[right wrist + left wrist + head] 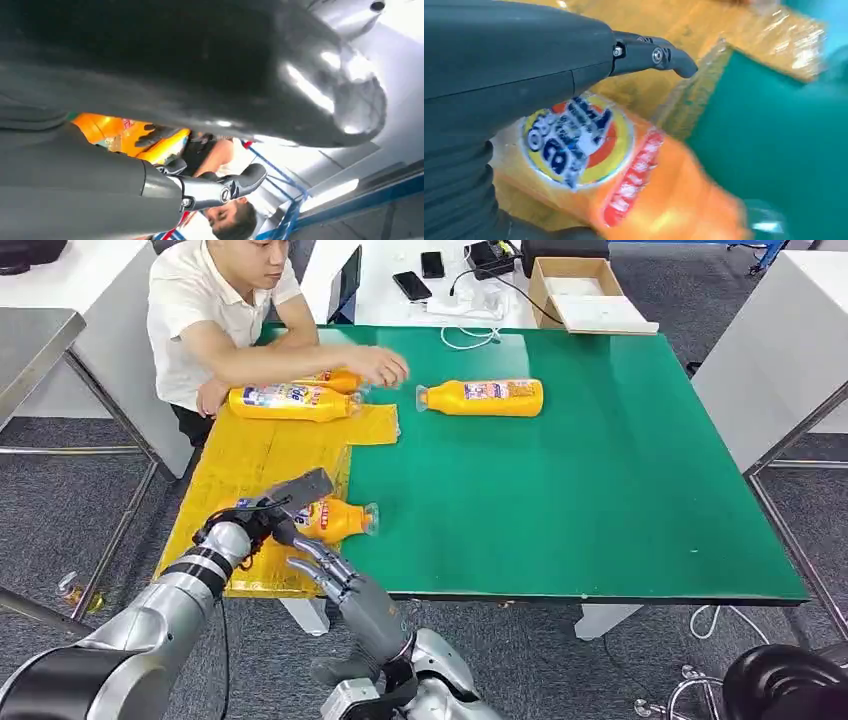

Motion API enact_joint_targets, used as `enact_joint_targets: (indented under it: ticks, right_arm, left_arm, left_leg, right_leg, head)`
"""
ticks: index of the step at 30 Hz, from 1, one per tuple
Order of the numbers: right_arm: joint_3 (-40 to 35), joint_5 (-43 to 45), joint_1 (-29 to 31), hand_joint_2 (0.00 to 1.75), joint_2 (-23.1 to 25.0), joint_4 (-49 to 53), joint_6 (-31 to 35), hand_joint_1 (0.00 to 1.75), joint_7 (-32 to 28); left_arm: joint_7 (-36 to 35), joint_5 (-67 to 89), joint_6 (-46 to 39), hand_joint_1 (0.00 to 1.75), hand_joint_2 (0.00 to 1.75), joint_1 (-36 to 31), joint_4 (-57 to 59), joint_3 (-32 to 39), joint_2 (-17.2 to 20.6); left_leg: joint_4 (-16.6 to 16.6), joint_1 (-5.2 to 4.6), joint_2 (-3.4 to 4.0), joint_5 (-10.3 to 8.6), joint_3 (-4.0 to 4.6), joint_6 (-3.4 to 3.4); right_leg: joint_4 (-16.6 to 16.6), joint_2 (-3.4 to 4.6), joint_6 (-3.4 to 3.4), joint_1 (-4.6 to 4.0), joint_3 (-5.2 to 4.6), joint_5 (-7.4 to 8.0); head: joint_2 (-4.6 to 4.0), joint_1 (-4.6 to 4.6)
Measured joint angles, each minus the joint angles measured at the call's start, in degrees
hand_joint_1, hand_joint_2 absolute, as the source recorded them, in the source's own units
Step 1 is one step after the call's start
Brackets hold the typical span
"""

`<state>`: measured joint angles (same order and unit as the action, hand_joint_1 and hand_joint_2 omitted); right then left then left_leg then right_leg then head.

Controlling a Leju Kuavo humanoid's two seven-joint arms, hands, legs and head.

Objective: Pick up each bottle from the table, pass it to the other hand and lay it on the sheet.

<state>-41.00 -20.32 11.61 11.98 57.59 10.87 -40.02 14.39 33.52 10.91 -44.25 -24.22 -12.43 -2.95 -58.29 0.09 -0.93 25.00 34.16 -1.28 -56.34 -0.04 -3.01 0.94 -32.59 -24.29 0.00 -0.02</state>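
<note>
- The left hand (262,510) is open just above an orange bottle (335,520), which lies on its side at the edge of the yellow sheet (250,455), cap over the green bench (600,490)
- The right hand (325,570) hangs at the near bench edge, fingers apart, holding nothing
- Two bottles (290,402) already lie at the sheet's far end, where a person's hand (380,367) reaches in
- One more bottle (482,397) waits on the bench, off the sheet
- By my judgement, the task is over halfway: this bottle has just been released, then one remains
</note>
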Motion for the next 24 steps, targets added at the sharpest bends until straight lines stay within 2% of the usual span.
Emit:
enact_joint_targets:
  ticks: [3,5,7,9,10,13,16,21,24]
  right_arm:
    - [-0.4,1.3,0.1,0.0,-0.1,-0.2,1.5,0.0,0.0]
    - [-0.7,1.7,-0.2,0.0,-0.6,-0.2,2.9,0.0,0.0]
    - [-0.7,1.0,-0.7,0.0,-1.1,-0.1,4.6,0.0,0.0]
    - [-0.6,0.2,-1.3,0.0,-1.7,0.1,5.2,0.0,0.0]
    - [-0.6,0.0,-1.5,1.75,-2.0,0.3,5.2,0.0,0.0]
    - [-0.6,-0.5,-1.7,1.75,-2.3,0.4,5.3,0.0,-0.1]
    - [-0.4,-0.4,-2.0,1.75,-2.4,0.9,6.2,0.0,-0.1]
    - [1.6,-0.2,-3.0,1.75,-3.3,2.6,6.6,0.0,-0.1]
    - [3.8,-5.3,-2.9,1.75,-4.5,3.2,10.2,0.0,2.9]
  left_arm:
    - [7.9,-8.6,2.1,0.0,1.75,2.4,-1.2,3.3,0.0]
    - [12.9,-19.5,4.1,0.0,1.75,6.3,-6.6,6.4,-0.4]
    - [14.2,-29.0,0.0,0.0,1.75,12.2,-16.3,9.6,-1.5]
    - [12.1,-33.5,-6.0,0.0,1.75,17.1,-26.6,10.5,-2.3]
    - [11.6,-34.2,-6.9,0.0,1.75,18.6,-30.0,10.6,-2.3]
    - [12.1,-35.4,-8.4,0.0,1.75,21.5,-36.6,10.8,-2.4]
    - [16.8,-39.6,-10.9,0.0,1.75,24.3,-43.0,10.9,-2.6]
    - [15.3,-46.1,-7.6,0.0,1.75,31.2,-56.0,10.9,-2.8]
    - [17.0,-45.0,-8.4,0.0,1.75,35.1,-61.3,10.7,-3.0]
  left_leg:
    - [0.0,0.0,0.08,0.0,0.01,0.0]
    - [0.0,-0.01,0.23,0.01,0.02,0.01]
    - [0.0,-0.01,0.37,0.07,0.07,0.05]
    - [0.0,-0.01,0.4,0.08,0.25,0.04]
    - [0.0,0.0,0.36,0.08,0.31,0.04]
    - [0.0,0.02,0.2,0.07,0.39,0.05]
    - [0.0,0.04,0.43,0.07,0.39,0.05]
    - [0.0,0.03,0.38,0.08,0.39,0.06]
    - [0.0,0.03,0.39,0.09,0.4,0.06]
  right_leg:
    - [0.0,0.03,0.0,0.01,-0.03,0.0]
    - [0.0,0.11,0.0,0.01,-0.09,0.0]
    - [0.0,0.27,0.0,0.01,-0.21,0.0]
    - [0.0,0.33,0.0,0.01,-0.37,0.0]
    - [0.0,0.32,0.0,0.0,-0.43,0.0]
    - [0.0,0.24,0.0,-0.03,-0.47,-0.01]
    - [0.0,0.31,0.01,-0.06,-0.48,0.0]
    - [0.0,0.32,0.0,-0.05,-0.5,0.0]
    - [0.0,0.32,0.01,-0.05,-0.52,0.0]
  head:
    - [0.0,0.0]
    - [0.0,-0.02]
    - [0.0,0.0]
    - [0.0,-0.02]
    - [0.0,-0.02]
    - [0.0,-0.02]
    - [0.0,-0.04]
    - [0.0,-0.04]
    - [0.0,-0.04]
